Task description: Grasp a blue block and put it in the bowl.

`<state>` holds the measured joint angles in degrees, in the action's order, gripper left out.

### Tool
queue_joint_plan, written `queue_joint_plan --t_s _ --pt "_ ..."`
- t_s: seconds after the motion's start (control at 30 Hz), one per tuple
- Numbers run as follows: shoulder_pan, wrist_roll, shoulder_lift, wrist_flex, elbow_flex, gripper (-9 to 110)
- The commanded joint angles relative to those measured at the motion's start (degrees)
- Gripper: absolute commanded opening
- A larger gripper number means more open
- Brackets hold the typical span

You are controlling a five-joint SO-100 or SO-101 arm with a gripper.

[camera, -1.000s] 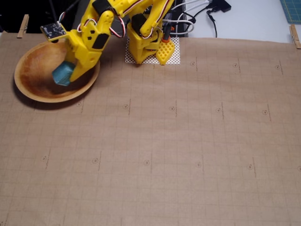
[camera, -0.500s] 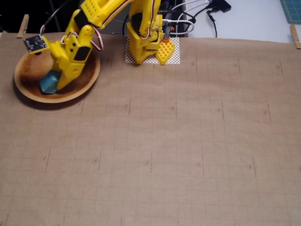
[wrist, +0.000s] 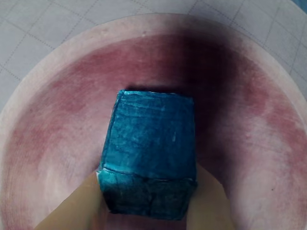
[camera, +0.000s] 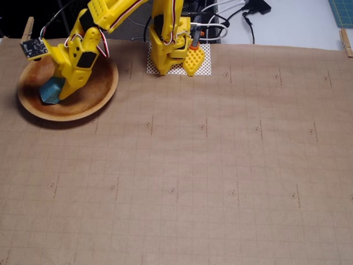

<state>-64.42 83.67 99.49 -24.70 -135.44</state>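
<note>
The blue block [wrist: 151, 143] fills the middle of the wrist view, pinched at its near end between my two tan fingers [wrist: 72, 211]. My gripper [wrist: 146, 194] is shut on it. Behind the block lies the inside of the round wooden bowl [wrist: 259, 120]. In the fixed view the yellow arm reaches left from its base, and the gripper [camera: 53, 91] holds the block [camera: 49, 91] low inside the left part of the bowl [camera: 95, 94]. Whether the block touches the bowl's floor cannot be told.
The arm's base [camera: 168, 52] stands on a white mat at the back, right of the bowl. Brown gridded paper [camera: 209, 165] covers the table. Cables [camera: 231, 19] lie behind the base. Wooden clips [camera: 26, 28] pin the paper's back corners.
The gripper has swung left across the bowl with the block still in it, from the bowl's right side to its left part, and sits lower inside.
</note>
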Motion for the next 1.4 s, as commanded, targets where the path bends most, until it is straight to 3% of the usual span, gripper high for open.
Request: queue_joint_plan --t_s 0.0,0.43,0.6,1.03,1.37 --pt "0.79 -0.62 0.44 0.18 1.32 19" --pt "3.25 -0.62 3.52 0.00 0.97 24" --pt "5.19 -0.62 11.43 -5.45 1.41 24" --pt "17.58 0.35 48.16 -24.43 1.85 24" --pt "28.83 2.55 72.77 -28.56 1.67 23"
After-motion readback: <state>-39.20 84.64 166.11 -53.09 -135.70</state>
